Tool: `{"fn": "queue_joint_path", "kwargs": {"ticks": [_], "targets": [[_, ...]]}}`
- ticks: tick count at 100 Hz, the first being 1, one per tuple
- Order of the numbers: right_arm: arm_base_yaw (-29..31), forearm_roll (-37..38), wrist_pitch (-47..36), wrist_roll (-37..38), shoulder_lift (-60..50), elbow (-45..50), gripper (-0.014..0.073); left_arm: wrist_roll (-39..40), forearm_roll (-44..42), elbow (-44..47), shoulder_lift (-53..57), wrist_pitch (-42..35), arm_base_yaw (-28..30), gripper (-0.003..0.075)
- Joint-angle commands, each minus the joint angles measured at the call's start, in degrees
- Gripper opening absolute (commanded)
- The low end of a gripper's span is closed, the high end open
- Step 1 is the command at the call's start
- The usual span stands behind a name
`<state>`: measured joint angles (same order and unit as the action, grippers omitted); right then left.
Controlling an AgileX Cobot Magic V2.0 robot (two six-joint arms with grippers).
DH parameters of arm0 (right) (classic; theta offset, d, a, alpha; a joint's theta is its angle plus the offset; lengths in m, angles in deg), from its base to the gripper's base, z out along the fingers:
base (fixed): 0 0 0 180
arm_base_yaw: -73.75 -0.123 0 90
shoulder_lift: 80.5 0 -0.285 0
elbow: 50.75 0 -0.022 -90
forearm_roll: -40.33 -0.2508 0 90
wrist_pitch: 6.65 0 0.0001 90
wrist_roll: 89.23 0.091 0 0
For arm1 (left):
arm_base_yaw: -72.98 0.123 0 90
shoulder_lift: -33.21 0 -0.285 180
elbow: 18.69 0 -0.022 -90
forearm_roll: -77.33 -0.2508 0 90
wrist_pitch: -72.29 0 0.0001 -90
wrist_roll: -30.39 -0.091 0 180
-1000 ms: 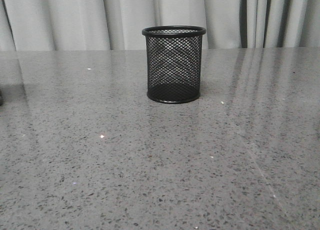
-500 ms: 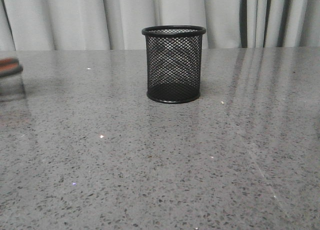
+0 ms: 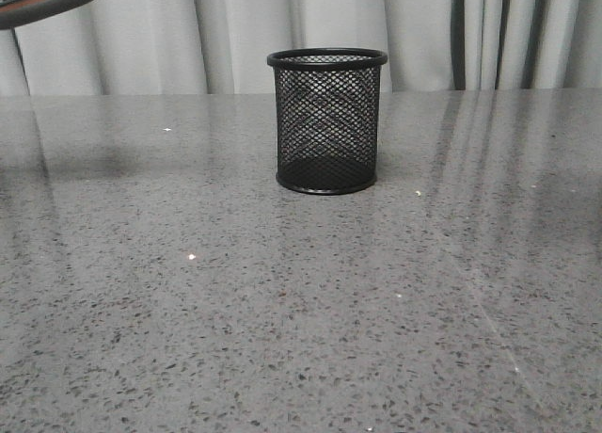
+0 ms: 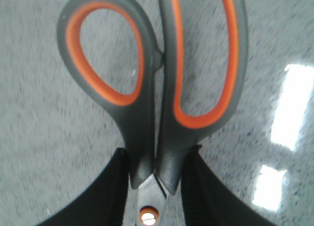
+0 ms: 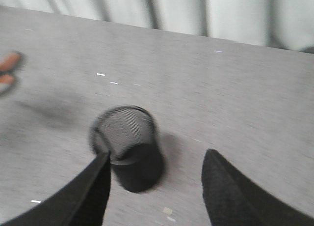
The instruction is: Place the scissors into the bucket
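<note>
Pale curtains hang behind a speckled grey stone bench [image 3: 188, 339], and over it I have the scissors [image 4: 162, 88] clamped in my left hand [image 4: 154, 186]. My two black fingers [image 4: 110, 196] press the grey handle shanks from either side just above the orange-red pivot dot [image 4: 148, 216], so the grip is on the neck of the tool and the blades lie hidden beneath my wrist. The handles are closed together, and the long axis runs straight out from my hand, loops leading and blades trailing back toward me. From the front, only an orange-lined loop shows, high at the far left and clear of the bench.

So I judge the pickup done and the carry under way; the drop itself is still to come. The bucket [image 3: 327, 122] stands upright mid-bench, well apart from the scissors, and nothing shows through its mesh. Since the loops lead, I expect I must tip the blades downward before lowering them through the rim.

My right hand [image 5: 154, 186] hovers near the bucket with its fingers spread and holding nothing.
</note>
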<state>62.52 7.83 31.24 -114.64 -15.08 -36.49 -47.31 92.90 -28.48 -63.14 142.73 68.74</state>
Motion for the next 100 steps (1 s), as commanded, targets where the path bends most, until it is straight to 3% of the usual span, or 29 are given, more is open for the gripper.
{"fn": "queue_joint_path", "kwargs": {"ticks": [1,12,34,49,100], "targets": [[0.0,-10.4,1.2,-5.9,3.8,-6.7,0.0374,-0.1,2.5,-3.1,2.9,-0.7,-2.9,-0.0019],[0.0,-19.4,5.5,-8.7,10.7,-13.4,0.0374,-0.1,3.5,-5.7,2.9,-0.2,-5.7,-0.0019],[0.0,-28.8,17.7,-8.7,23.1,-24.2,0.0374,-0.1,5.9,-11.3,2.9,-0.2,-8.9,-0.0019],[-0.5,-35.7,21.7,-8.7,29.6,-29.1,0.0374,-0.1,7.1,-13.6,2.9,-0.2,-10.2,-0.0019],[-8.0,-36.5,19.6,-9.1,38.8,-36.2,0.0374,-0.1,8.5,-14.3,2.9,-0.5,-11.4,-0.0019]]}}
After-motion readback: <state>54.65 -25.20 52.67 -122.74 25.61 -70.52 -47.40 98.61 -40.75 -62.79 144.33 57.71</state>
